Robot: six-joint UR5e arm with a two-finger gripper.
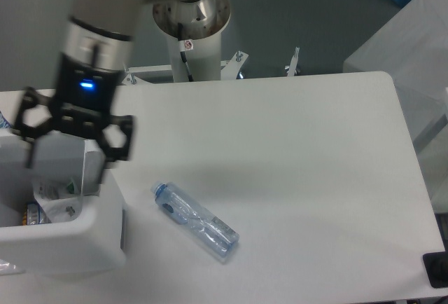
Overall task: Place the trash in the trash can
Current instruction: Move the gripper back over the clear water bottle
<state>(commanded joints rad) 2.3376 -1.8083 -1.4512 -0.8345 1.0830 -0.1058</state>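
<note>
My gripper (pixel 68 165) hangs open above the right part of the white trash can (pixel 70 241) at the table's left front, with nothing between its fingers (pixel 112 151). Inside the can lies the crumpled clear wrapper with a green strip (pixel 59 197). The clear plastic bottle (pixel 194 220) lies on its side on the table, to the right of the can and well apart from the gripper, its cap end pointing up-left.
The arm's base column (pixel 192 31) stands behind the table's far edge. The white table (pixel 294 157) stretches right. More litter (pixel 33 213) sits in the can. A pale covered object (pixel 413 45) stands beyond the right corner.
</note>
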